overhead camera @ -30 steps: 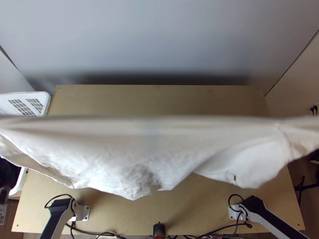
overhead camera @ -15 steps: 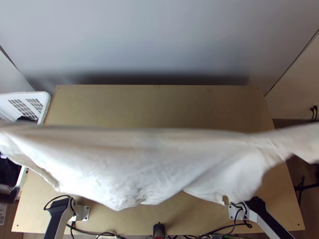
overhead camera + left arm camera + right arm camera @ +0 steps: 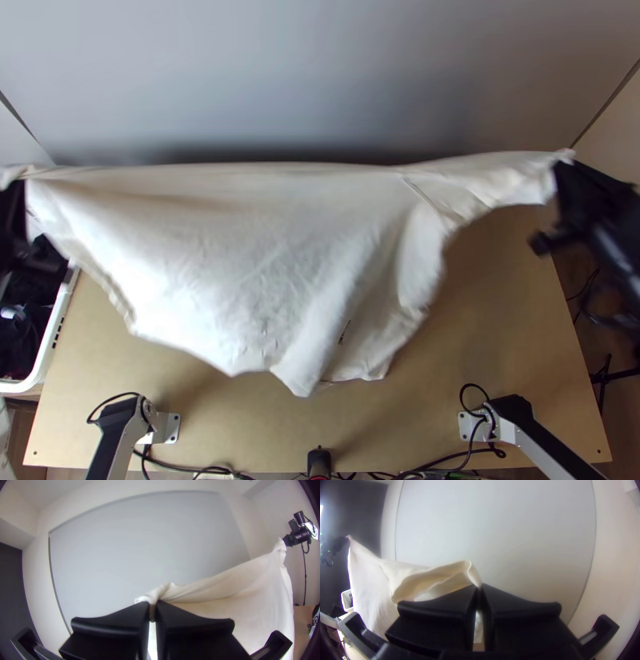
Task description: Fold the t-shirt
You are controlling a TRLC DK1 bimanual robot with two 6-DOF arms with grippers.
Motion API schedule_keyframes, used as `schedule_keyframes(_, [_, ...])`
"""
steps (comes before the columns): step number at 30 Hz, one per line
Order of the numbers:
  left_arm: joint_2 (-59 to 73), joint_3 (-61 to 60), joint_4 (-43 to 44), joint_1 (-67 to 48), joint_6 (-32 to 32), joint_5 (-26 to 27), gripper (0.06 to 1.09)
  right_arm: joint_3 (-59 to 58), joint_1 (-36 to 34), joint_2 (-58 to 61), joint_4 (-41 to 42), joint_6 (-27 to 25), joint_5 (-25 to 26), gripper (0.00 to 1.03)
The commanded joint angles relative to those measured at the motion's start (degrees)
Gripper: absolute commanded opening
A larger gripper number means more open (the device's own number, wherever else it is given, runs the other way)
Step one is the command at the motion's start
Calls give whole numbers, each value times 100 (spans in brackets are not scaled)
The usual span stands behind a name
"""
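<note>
Wall, pale grey, behind the far edge of the counter [image 3: 488, 312]. Counter, light wood. T-shirt [image 3: 216, 240], off-white: held up over the counter, upper edge stretched from beyond the left edge to beyond the right, body hanging in loose folds, lower part toward the near edge. Basket [image 3: 56, 328], white, beside the left edge, dark cloth [image 3: 28, 324] inside. Left pincer [image 3: 12, 182]: clamped on one upper end of the T-shirt. Right pincer [image 3: 562, 166]: clamped on the opposite end.
</note>
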Motion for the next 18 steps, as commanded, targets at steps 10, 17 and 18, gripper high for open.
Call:
schedule_keyframes(10, [1508,-1720,1593,-2489,445,-2355,9,-901,111,2059,2260,-24,411,3])
schedule_keyframes(17, [2607,-1649,2314,-2594,515,-2452,9,-928,120,2850,2744,-32,596,3])
schedule_keyframes(18, [2747,-1667,2375,-2568,568,-2452,9,-936,137,2947,2770,-32,631,3])
